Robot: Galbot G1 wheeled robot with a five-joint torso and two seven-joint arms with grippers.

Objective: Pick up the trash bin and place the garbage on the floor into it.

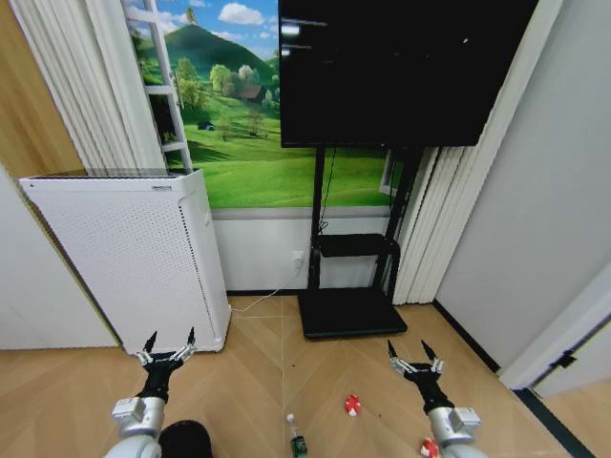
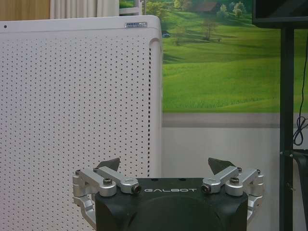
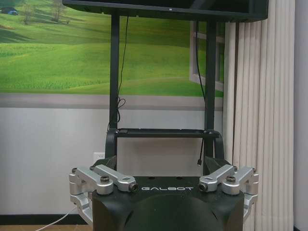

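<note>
Air purifier: a tall white perforated box [image 1: 134, 258] standing on the floor at the left, against the wall.
Left gripper: held low in front of the purifier [image 1: 166, 345], fingers [image 2: 109, 165] spread apart, holding nothing; in the left wrist view it faces the purifier's dotted front [image 2: 77, 96].
Trash bin: a round black rim [image 1: 185, 441] at the bottom edge of the head view, on the floor just beside the left arm.
Floor: light wooden chevron parquet [image 1: 258, 372] with a dark border strip at the right.
Bottle: a clear bottle with a green label [image 1: 297, 439] lying on the floor near the bottom middle, between the two arms.
Red-and-white piece: a small one [image 1: 353, 405] on the floor right of the bottle.
Screen stand: a black stand [image 1: 351, 286] carrying a big dark screen, against the wall with a meadow picture.
Right gripper: held low at the right [image 1: 413, 355], fingers [image 3: 217, 166] spread apart and empty, facing the stand.
Second red-and-white piece: on the floor [image 1: 430, 447] touching the right arm's outline at the bottom edge.
</note>
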